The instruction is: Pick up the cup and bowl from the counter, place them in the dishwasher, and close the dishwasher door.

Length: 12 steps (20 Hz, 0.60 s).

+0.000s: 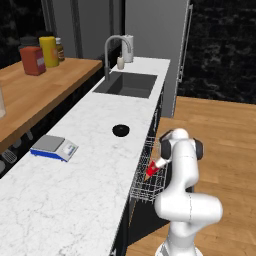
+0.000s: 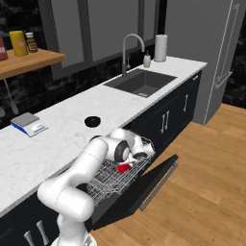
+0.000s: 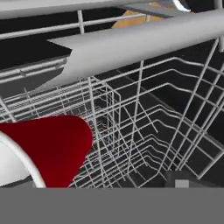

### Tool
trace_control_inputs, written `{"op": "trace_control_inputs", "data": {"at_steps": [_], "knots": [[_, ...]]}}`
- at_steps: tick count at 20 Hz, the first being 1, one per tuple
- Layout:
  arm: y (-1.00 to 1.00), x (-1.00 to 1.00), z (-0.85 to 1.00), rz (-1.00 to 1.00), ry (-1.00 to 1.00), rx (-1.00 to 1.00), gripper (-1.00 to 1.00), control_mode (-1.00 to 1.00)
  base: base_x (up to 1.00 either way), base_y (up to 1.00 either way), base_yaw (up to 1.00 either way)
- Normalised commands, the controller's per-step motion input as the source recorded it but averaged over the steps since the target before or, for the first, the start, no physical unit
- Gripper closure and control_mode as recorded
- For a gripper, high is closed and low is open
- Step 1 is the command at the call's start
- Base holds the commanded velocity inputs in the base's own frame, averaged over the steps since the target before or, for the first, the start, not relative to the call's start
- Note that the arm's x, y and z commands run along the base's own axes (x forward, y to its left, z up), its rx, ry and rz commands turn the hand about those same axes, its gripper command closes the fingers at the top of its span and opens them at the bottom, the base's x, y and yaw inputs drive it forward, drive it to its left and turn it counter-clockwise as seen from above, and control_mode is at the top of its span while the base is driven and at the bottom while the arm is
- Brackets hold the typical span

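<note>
Counter holds bowl; gripper is open, cup in rack

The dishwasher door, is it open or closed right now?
Open. The dishwasher door hangs folded down and the wire rack is pulled out over it.

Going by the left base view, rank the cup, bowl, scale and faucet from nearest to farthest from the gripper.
1. cup, at the gripper, in the rack
2. bowl, on the counter just beyond
3. scale, far across the counter
4. faucet, at the far sink
</note>
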Motion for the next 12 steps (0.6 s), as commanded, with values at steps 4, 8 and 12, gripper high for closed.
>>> {"op": "trace_control_inputs", "data": {"at_steps": [4,8,12], "knots": [[-0.40,-0.05,0.09,-0.24,0.17,0.00,-1.00,-1.00,0.00,0.00,0.00],[-0.64,-0.13,0.19,-0.33,0.17,0.00,-1.00,-1.00,0.00,0.00,0.00],[-0.69,-0.27,0.22,-0.40,0.12,-0.05,-1.00,-1.00,0.00,0.00,0.00]]}}
